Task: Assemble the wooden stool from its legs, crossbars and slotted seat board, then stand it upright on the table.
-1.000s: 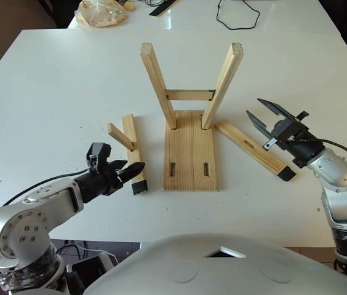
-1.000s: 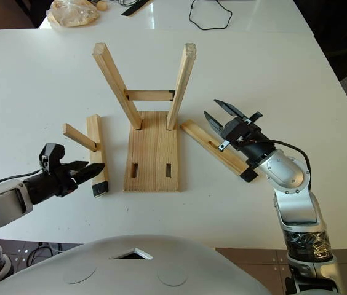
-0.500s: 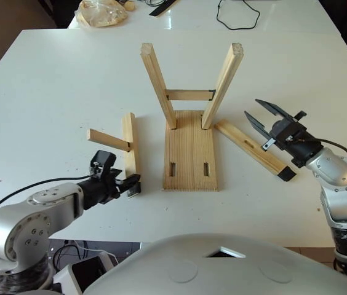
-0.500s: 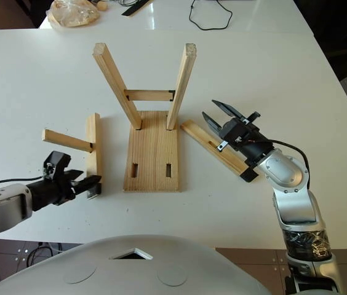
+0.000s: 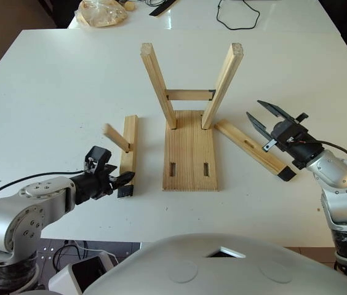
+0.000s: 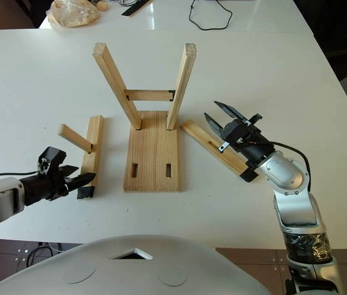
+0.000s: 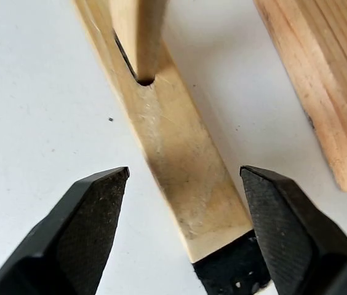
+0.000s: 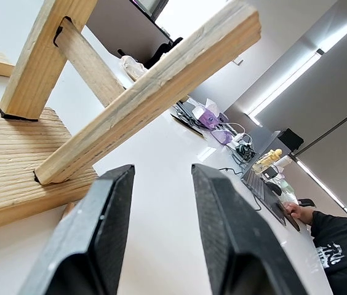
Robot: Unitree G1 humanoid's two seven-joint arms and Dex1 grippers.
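Stool parts: slotted pale wooden seat board (image 5: 189, 153) flat mid-table, two legs standing at far end. Left gripper (image 7: 184, 178) open, straddling near end of black-capped wooden leg with crossbar stub (image 5: 128, 147), positioned to clamp. Right gripper (image 5: 255, 109) open over plain wooden leg (image 5: 247, 144) at right.

Stereo above stool (image 5: 189, 147); wrists apparently close

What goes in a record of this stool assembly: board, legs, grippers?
Seat board: lying flat, two near slots empty.
Fitted legs: two, standing in the far slots, joined by a crossbar.
Left loose leg: lying flat, second crossbar stuck in it.
Right loose leg: lying flat beside the board.
Left gripper: open, straddling left loose leg's black-capped end.
Right gripper: open, empty, near right loose leg.
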